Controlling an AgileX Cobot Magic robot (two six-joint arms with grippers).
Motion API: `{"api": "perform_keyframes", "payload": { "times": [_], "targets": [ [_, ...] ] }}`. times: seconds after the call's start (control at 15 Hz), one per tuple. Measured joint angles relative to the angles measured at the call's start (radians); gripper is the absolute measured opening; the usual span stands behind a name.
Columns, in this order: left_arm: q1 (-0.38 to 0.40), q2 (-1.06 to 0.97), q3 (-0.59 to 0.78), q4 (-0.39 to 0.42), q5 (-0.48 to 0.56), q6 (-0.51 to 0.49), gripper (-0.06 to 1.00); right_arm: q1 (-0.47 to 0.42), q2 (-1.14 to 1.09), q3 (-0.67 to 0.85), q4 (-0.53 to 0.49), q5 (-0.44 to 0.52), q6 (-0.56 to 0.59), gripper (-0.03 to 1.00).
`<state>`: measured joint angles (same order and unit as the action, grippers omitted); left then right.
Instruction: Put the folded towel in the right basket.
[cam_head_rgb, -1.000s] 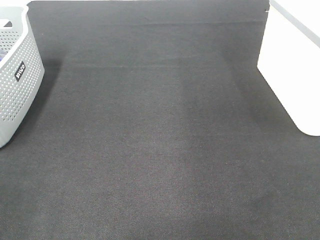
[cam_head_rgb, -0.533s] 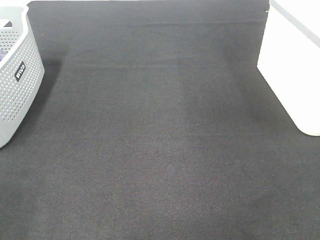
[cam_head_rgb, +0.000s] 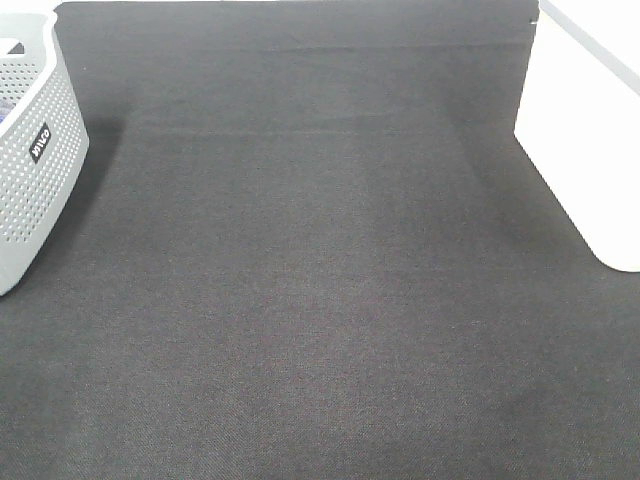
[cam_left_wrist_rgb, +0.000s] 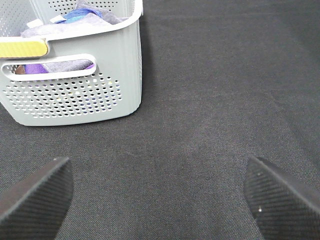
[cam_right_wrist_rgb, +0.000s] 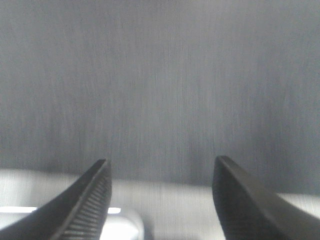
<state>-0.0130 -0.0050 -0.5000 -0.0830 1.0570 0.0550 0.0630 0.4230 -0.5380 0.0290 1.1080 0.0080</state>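
Note:
A grey perforated basket (cam_head_rgb: 35, 170) stands at the left edge of the dark mat; in the left wrist view (cam_left_wrist_rgb: 75, 95) it holds folded cloths (cam_left_wrist_rgb: 80, 17) in purple, blue and grey. A white basket (cam_head_rgb: 590, 130) stands at the right edge, and its inside is out of view. No gripper shows in the exterior high view. My left gripper (cam_left_wrist_rgb: 157, 165) is open and empty, high over the mat a short way from the grey basket. My right gripper (cam_right_wrist_rgb: 161, 161) is open and empty over a blurred grey surface.
A dark mat (cam_head_rgb: 320, 280) covers the table between the two baskets. A yellow tag (cam_left_wrist_rgb: 22, 48) sits on the grey basket's rim. A pale blurred band (cam_right_wrist_rgb: 175, 210) lies under my right gripper's fingers; what it is cannot be told.

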Motion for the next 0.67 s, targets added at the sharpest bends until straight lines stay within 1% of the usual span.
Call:
{"api": "perform_keyframes", "payload": {
  "times": [0.07, 0.2, 0.67],
  "targets": [
    [0.0, 0.0, 0.0, 0.0, 0.0, 0.0, 0.88, 0.001, -0.064, 0.023, -0.001, -0.024, -0.008, 0.57],
    [0.0, 0.0, 0.0, 0.0, 0.0, 0.0, 0.88, 0.002, -0.184, 0.031, -0.001, -0.04, -0.019, 0.57],
    [0.0, 0.0, 0.0, 0.0, 0.0, 0.0, 0.88, 0.002, -0.368, 0.035, 0.004, -0.041, -0.034, 0.57]
  ]
}}
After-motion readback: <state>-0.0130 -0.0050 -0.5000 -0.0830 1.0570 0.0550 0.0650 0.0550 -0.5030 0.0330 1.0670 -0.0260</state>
